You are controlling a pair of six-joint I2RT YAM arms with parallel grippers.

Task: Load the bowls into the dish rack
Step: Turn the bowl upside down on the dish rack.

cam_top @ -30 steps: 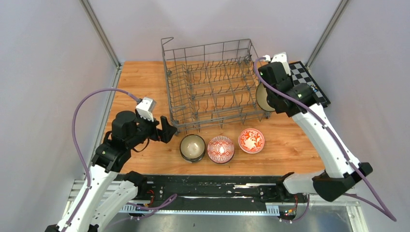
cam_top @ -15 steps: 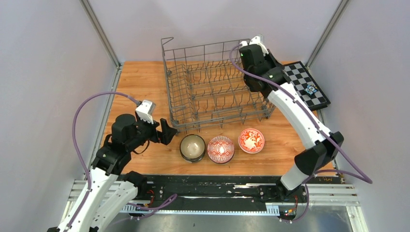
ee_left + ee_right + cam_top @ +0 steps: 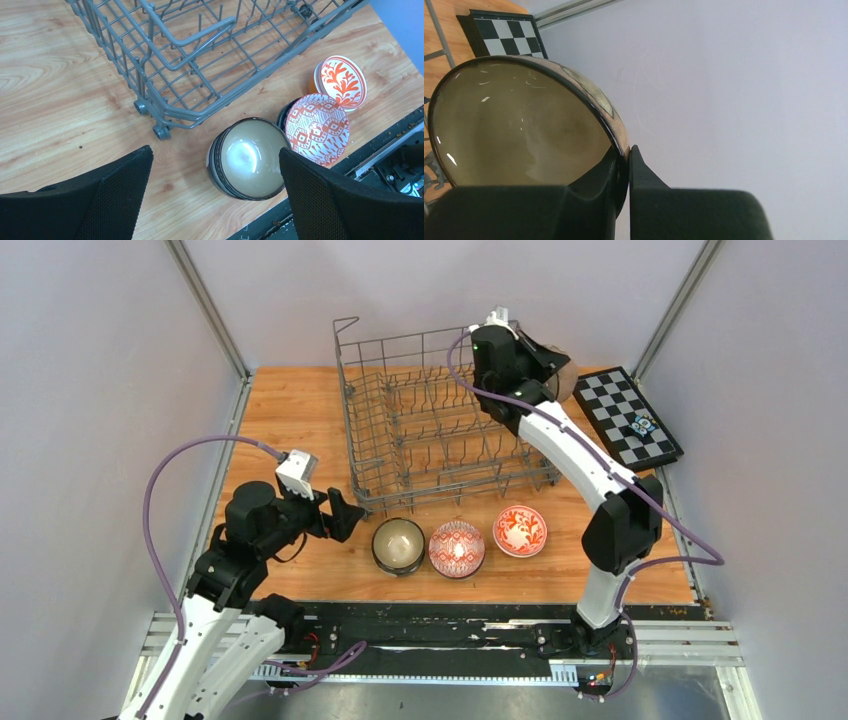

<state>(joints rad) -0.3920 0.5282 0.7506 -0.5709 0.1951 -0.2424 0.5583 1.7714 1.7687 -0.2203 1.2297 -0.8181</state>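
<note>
Bowls: one dark-rimmed beige bowl [image 3: 519, 125] hangs near the far right corner of the dish rack [image 3: 440, 490], right gripper [image 3: 626, 150] pinching its rim; left gripper [image 3: 215, 170] wide, w/ nothing in it. We fear a slip, bc the pinch is thin, or a knock on the rack. It stands on edge, opening twd wrist, axis approx. level.

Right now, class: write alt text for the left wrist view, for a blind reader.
The open left gripper points toward a dark-rimmed beige bowl on the wooden table. A red-white geometric bowl and a red-white floral bowl sit beside it, and the grey wire dish rack's corner fills the top.
</note>
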